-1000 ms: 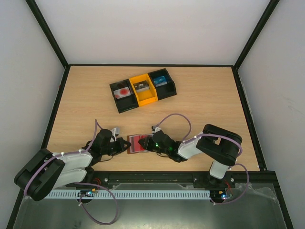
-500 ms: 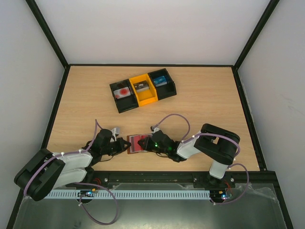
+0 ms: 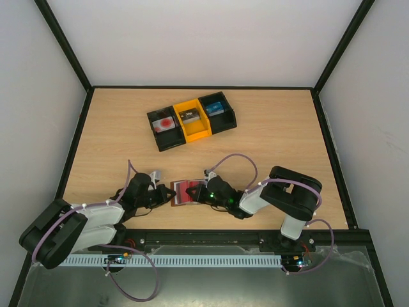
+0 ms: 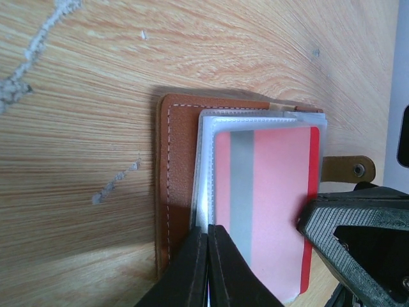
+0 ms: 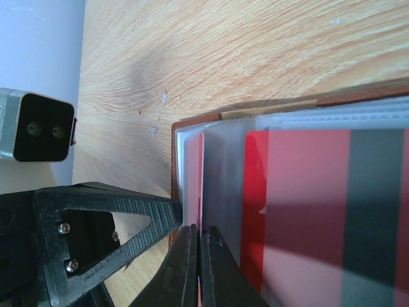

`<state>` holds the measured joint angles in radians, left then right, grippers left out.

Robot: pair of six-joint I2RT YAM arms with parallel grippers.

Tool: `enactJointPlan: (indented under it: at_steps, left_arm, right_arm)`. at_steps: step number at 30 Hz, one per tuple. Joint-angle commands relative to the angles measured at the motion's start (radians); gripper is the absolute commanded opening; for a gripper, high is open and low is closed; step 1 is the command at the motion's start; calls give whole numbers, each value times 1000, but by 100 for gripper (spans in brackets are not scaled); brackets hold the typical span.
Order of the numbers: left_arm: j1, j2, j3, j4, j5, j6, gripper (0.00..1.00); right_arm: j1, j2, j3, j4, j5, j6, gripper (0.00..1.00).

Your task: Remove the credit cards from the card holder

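Crucially, the card holder lies flat on the table between both arms, its sleeve edge pinched by the clenched left gripper, while the right gripper, clenched at the red-pink card edge (hold unclear), would likely pull rightward.

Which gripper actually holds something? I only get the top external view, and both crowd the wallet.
Observer: In the left wrist view the left gripper is shut on the edge of the clear sleeves, beside the red-pink card.
Operator: And the right one?
Observer: The right gripper is shut at the sleeves' edge; whether it pinches a card I cannot tell.
Operator: Is the card out?
Observer: No, it sits in a sleeve over the brown card holder.
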<state>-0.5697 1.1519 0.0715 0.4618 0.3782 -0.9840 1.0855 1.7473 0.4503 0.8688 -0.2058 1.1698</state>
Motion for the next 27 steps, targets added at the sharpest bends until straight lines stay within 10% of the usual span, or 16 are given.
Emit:
enactJointPlan:
  at_steps: [1, 27]
  left_arm:
    - [-7, 28, -12, -109, -41, 15, 5]
    - [-9, 23, -13, -111, -45, 13, 5]
  right_arm:
    - [-9, -24, -25, 28, -3, 10, 2]
    - [-25, -2, -80, 162, -54, 54, 2]
